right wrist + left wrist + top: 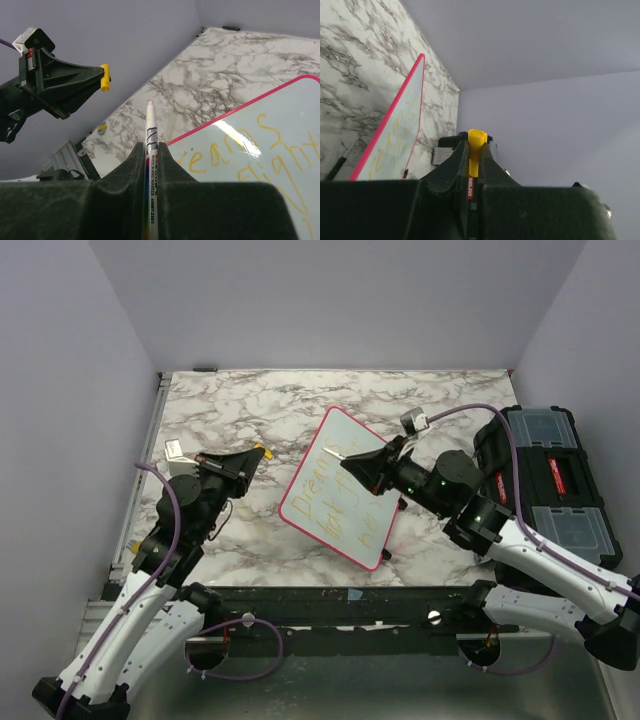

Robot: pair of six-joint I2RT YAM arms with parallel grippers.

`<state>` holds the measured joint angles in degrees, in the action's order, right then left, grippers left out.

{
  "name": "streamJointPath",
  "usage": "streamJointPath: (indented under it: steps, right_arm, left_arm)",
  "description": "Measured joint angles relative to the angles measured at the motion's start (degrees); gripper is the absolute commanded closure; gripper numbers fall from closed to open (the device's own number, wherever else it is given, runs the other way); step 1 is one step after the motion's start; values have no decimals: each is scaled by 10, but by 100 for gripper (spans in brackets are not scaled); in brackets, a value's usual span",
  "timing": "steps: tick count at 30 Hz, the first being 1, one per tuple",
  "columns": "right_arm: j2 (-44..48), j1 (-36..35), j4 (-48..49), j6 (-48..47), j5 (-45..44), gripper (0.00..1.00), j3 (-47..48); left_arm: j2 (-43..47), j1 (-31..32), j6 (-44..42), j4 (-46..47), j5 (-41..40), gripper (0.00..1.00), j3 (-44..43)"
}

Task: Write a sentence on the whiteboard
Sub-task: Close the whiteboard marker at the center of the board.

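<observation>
One whiteboard [335, 502] is propped at a slant on the marble table [230, 410], turned cornerwise, between the two arms and nearer the right one. It has a white face and a red-pink rim. The yellow lettering [325, 502] on it runs in three lines. The top external view gives "Dream" in the first line; the right wrist view shows "eams" above "ight". The third line is partly under the right arm and too faint to read.

There is one marker [150, 150], pinched between the fingers of the right gripper [350, 457], its tip pointing out over the board's far half. Its white barrel reads "WHITE BOARD MARKER", with a code below that starts "AWM".

There is one yellow cap [476, 142] – clamped upright in the left gripper [254, 454], which hangs over bare marble to the left of the board and apart from it. A red strip under the cap carries white letters, possibly "DELI", though the print is small.

One black toolbox [555, 480] with clear-lidded compartments and a red label sits at the table's right edge, behind the right arm. That arm – wrist, camera and purple cable – covers the board's right corner in the top external view.
</observation>
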<state>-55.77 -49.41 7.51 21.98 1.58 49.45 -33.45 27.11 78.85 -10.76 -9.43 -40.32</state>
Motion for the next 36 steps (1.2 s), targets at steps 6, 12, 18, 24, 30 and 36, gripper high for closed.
streamJointPath:
  steps: [6, 12, 18, 24, 30, 36]
  right_arm:
    - [-33, -4, 19, -7, 15, 99, 21]
    - [-61, -13, 28, -16, 32, 99, 44]
    - [-84, -26, 41, -21, 46, 99, 50]
    - [-94, -35, 50, -21, 49, 99, 50]
    - [-100, -42, 59, -21, 49, 99, 50]
    - [-104, -43, 63, -20, 48, 99, 50]
  left_arm:
    - [-38, 0, 111, -15, 1, 100, -17]
    - [-78, 5, 184, -52, 1, 100, -54]
    - [-85, 15, 225, -52, 1, 100, -54]
    - [-96, 21, 243, -50, 8, 100, -54]
    - [-97, 26, 252, -38, 10, 100, -54]
    - [-99, 28, 257, -27, 12, 100, -54]
